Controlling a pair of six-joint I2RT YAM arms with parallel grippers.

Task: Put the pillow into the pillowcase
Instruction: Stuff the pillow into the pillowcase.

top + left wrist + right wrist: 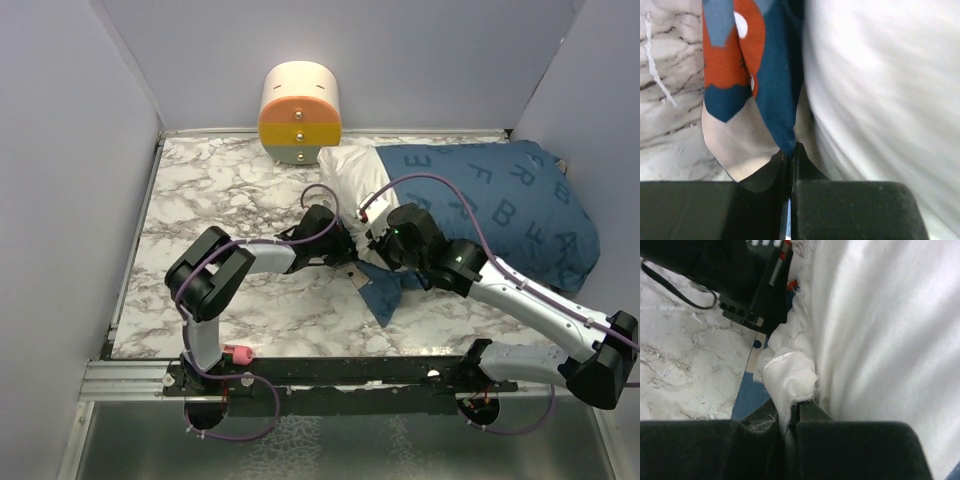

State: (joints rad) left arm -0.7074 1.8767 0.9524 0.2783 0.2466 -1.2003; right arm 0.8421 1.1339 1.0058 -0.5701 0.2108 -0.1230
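Observation:
The white pillow [347, 166] lies at the back right, most of it inside the blue lettered pillowcase [510, 200]; only its left end shows. My left gripper [343, 246] is shut on a hanging edge of the pillowcase [775, 75], pinched at the tips of the left gripper [791, 152], with the pillow [880, 90] right beside it. My right gripper [377, 238] is shut on a bunched corner of the pillow [790, 372], caught at the tips of the right gripper [796, 407]. A blue flap of the pillowcase [752, 397] lies under that corner.
A cream-and-orange cylinder [299, 113] stands at the back wall, just left of the pillow. The marble table [220, 200] is walled on the left, back and right. The left arm's black body [740, 275] crowds close to the right gripper.

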